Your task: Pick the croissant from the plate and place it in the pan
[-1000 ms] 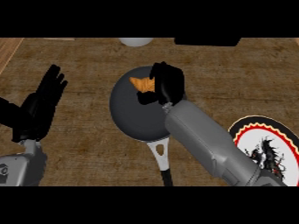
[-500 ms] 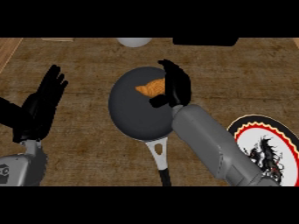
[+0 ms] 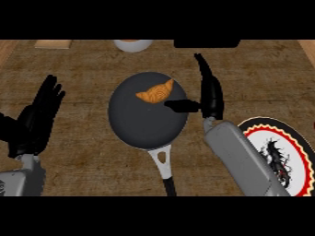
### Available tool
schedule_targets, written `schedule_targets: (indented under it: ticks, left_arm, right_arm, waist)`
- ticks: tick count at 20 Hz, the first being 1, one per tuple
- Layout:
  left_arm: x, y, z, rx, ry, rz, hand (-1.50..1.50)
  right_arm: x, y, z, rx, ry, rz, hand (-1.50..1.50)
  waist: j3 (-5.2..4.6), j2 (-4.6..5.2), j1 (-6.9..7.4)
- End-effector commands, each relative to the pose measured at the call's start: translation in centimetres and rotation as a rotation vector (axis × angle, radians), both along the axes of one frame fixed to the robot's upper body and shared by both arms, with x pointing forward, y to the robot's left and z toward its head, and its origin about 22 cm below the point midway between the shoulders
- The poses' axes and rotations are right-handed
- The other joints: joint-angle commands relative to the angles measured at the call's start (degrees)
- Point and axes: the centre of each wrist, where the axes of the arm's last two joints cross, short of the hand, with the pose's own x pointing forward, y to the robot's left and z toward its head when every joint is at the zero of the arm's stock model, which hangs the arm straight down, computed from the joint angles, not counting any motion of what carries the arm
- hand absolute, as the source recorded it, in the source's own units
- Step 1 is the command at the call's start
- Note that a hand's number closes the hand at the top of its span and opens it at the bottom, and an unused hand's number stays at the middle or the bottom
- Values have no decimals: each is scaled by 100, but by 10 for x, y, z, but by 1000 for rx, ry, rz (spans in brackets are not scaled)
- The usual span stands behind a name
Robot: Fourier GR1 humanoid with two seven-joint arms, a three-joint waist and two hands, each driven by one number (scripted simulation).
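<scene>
**Croissant in the pan, hand let go**

The croissant (image 3: 154,92) lies inside the pan (image 3: 143,131), in the upper part of its dark base near the far rim and on the side nearer the right hand. Nothing touches it: there is bare pan between the pastry and the nearest black fingertip.

The pan sits in the middle of the wooden counter (image 3: 85,83), its pale handle (image 3: 163,160) pointing back toward the robot.

The right hand (image 3: 211,99) stands just beside the pan's right rim. Its fingers are straight and point away from the robot, while the thumb (image 3: 177,106) sticks out sideways over the rim, below the croissant and short of it. The hand holds nothing.

The plate (image 3: 262,137), white with a red and yellow border and a dark figure at its centre, lies to the right of the pan, partly under the right forearm. What shows of it carries no croissant.

The left hand (image 3: 31,122) rests open, fingers up, at the view's left, well apart from the pan.

By my reading the task's main work is done: pick and place are both complete, the pastry resting where it was meant to go. All that appears left is to draw the right hand clear of the pan without brushing its rim.
</scene>
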Motion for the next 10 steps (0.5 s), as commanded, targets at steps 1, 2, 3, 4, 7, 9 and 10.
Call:
schedule_targets:
  ticks: [1,2,3,4,7,9,10]
  left_arm:
    - [-7,2,0,6,11,10,0]
    - [6,18,11,1,-8,20,0]
    - [2,14,-3,12,0,23,0]
    - [2,11,1,9,-9,37,0]
    - [-1,6,-2,8,-10,18,0]
    - [-8,10,2,-5,8,17,0]
    - [-3,-4,0,-9,-13,10,0]
  right_arm:
    - [-17,-61,16,111,-52,45,-150]
    - [-34,-51,3,174,-70,69,-150]
    - [-47,-61,-2,197,-72,90,-150]
    - [-52,-76,6,220,-73,123,-150]
    - [-84,-108,-9,235,-57,159,-150]
    - [-110,-119,-12,225,-68,159,-150]
    - [-113,-127,-1,210,-74,178,-150]
  waist:
    - [0,-31,-87]
    - [-1,-16,-105]
    - [-2,-14,-118]
    - [-2,-23,-129]
    - [-3,-7,-51]
    - [-4,-7,-17]
    - [-6,0,-12]
